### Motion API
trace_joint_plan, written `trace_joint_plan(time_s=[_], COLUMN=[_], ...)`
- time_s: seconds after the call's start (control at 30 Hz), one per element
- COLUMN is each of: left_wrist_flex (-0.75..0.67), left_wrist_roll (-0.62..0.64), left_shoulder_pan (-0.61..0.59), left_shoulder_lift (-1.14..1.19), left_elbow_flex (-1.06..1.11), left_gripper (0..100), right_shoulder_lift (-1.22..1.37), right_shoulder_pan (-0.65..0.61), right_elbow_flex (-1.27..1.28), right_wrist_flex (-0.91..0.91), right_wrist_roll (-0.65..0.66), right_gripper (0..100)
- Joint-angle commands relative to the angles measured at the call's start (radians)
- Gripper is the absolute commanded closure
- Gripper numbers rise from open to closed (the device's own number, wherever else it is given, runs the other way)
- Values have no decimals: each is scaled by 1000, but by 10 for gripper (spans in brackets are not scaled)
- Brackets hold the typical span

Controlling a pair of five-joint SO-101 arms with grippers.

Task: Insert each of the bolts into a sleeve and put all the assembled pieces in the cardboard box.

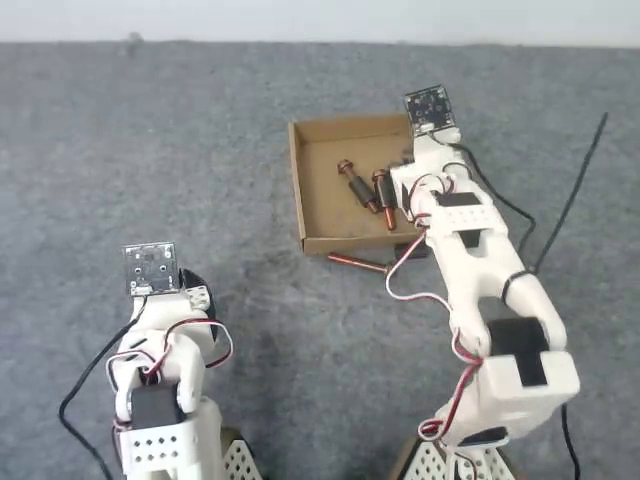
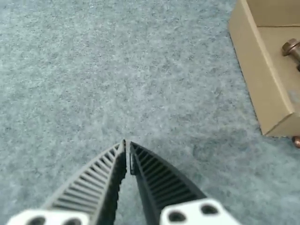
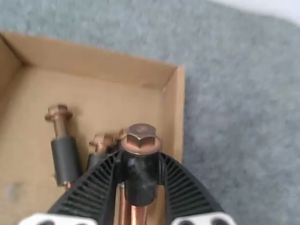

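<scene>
Nearest the arm bases, the left gripper [image 2: 127,144] is hanging over the gray carpet [image 2: 93,70]. Its jaws are drawn almost together, leaving only a sliver of gap, and they are gripping nothing. Farther out, a loose bolt [image 1: 358,262], bare and copper-coloured, is lying on the carpet just beside the near wall of the cardboard box [image 1: 297,180]. Inside the box three assembled pieces are lying close together. The first sleeved bolt [image 1: 355,186] is pointing its head toward the far wall, and the second sleeved bolt [image 1: 381,194] is lying just beside it, on the right arm's side. Over that side of the box, the right gripper [image 3: 139,161] is clamping a fourth assembly by its black sleeve [image 3: 139,180]. The hex-head bolt [image 3: 141,138] inside that sleeve is sticking out past the fingertips toward the box's far wall.
</scene>
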Motion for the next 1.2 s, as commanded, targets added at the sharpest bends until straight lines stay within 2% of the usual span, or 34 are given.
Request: trace_joint_plan(time_s=[0.0, 0.2, 0.4, 0.57, 0.87, 1.07, 1.17], left_wrist_flex=[-2, -2, -2, -2, -3, -3, -3], left_wrist_roll=[-11, -12, -14, -14, -14, -14, -14], left_shoulder_pan=[-5, -5, -3, -3, -2, 0, 0], left_shoulder_lift=[-14, -14, -14, -14, -14, -14, -14], left_elbow_flex=[-12, -12, -12, -12, -12, -12, -12], left_gripper=[989, 989, 989, 989, 989, 989, 989], right_shoulder_lift=[39, 116, 119, 73, -268, -521, -648], right_shoulder_pan=[12, 5, -10, -10, -16, -7, 4], right_elbow_flex=[-124, -238, -252, -244, -44, 218, 325], right_wrist_flex=[25, 130, 142, 142, 142, 143, 225], right_wrist_roll=[17, 11, 15, 9, 9, 9, 9], right_gripper=[989, 987, 898, 904, 988, 993, 993])
